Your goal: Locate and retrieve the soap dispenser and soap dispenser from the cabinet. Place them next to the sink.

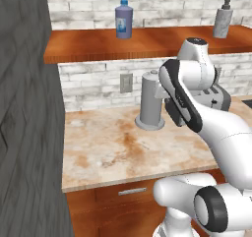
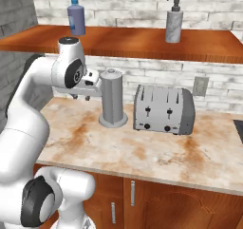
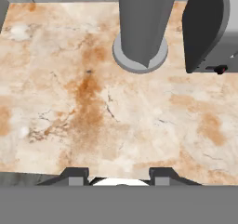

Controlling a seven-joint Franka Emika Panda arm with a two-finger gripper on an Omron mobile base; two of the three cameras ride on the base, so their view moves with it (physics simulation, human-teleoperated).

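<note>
Pale brick wall runs behind a marbled counter (image 1: 113, 147) in the left base view, with a long reddish-brown shelf (image 1: 98, 46) fixed above it. On that shelf the blue-purple soap bottle (image 1: 123, 18) stands upright toward the middle, and the speckled grey soap bottle (image 1: 223, 19) stands upright well apart from it, near the right end. Below, a plain grey cylinder (image 1: 150, 101) on a round base sits on the counter just beside the white arm (image 1: 197, 103), which crosses in front of a toaster (image 1: 220, 94). A dark wood-grained panel (image 1: 27, 123) fills the left side, and a drawer front (image 1: 129, 194) with a metal handle lies under the counter edge.

Seen from the right base view, the same shelf (image 2: 133, 42) carries the blue-purple bottle (image 2: 76, 16) at the left and the grey bottle (image 2: 174, 23) further right, both untouched. The arm's wrist (image 2: 83, 83) hangs over the counter (image 2: 156, 152), just left of the cylinder (image 2: 113, 100); the toaster (image 2: 163, 110) stands just beside the cylinder's other side.

From the hand view, the gripper (image 3: 120, 174) looks down on bare counter (image 3: 93, 102). Its two dark fingertips (image 3: 74, 174) stand well apart, spread wide, holding and touching nothing. The cylinder's base (image 3: 140, 56) and a toaster corner (image 3: 207, 32) lie at the top.
</note>
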